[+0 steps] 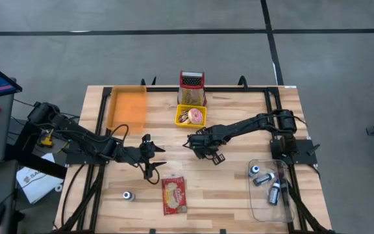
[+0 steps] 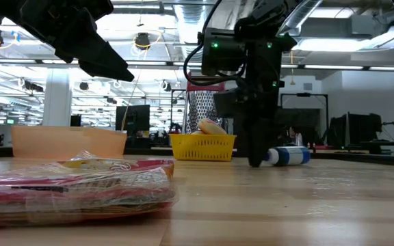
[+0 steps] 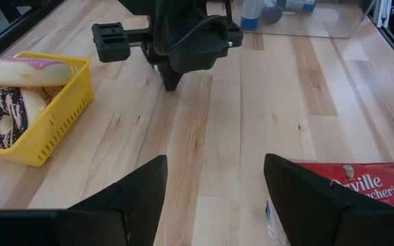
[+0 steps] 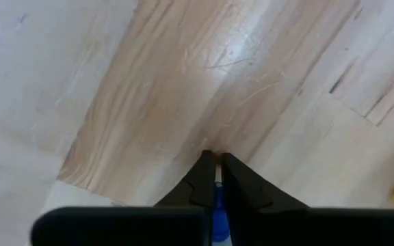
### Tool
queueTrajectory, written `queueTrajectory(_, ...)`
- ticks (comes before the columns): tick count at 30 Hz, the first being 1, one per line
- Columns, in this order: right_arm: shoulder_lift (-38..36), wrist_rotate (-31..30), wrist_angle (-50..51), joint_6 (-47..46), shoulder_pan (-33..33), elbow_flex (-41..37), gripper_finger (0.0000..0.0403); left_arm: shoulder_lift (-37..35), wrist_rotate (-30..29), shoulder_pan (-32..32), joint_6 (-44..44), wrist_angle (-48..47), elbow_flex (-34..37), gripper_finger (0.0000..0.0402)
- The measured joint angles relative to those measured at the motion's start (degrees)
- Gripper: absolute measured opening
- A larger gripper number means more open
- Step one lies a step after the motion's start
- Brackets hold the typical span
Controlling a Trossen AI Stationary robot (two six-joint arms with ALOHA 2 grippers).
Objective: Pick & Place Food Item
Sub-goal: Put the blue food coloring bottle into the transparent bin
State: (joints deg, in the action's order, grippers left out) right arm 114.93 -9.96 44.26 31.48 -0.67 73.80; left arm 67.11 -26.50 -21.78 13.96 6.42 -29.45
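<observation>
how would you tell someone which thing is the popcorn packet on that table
Start at the wooden table and go to its front edge, the side away from the yellow basket of donuts. Just in front of the left pincer a flat red packet lies alone. It is the only red, printed wrapper; the small things nearby are bottles.

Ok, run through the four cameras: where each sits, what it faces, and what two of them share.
High: overhead, straight down on the table; both arms show.
Low: table height, level across at the packet; arms hang from above.
Left wrist: past its open tool to the right tool.
Right wrist: down at bare wood; shut tool.
Shared: yellow basket in high and left wrist.
</observation>
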Motion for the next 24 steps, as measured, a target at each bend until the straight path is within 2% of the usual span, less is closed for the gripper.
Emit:
queueTrajectory(7, 0.38, -3.77, 1.13, 0.01, 2.25, 1.53, 0.0005, 0.0, 0.0, 0.0, 0.02, 0.04, 0.0, 0.0239)
queueTrajectory(13, 0.51, -10.03, 5.53, -1.79, 7.51, 7.57, 0.0003, 0.0, 0.0, 0.0, 0.02, 0.06, 0.0, 0.0239)
queueTrajectory(24, 0.29, -11.48, 19.7, -19.12, 20.72, 23.77, 0.0001, 0.0, 0.02, -0.11, 0.46, 0.08, 0.0, 0.0239)
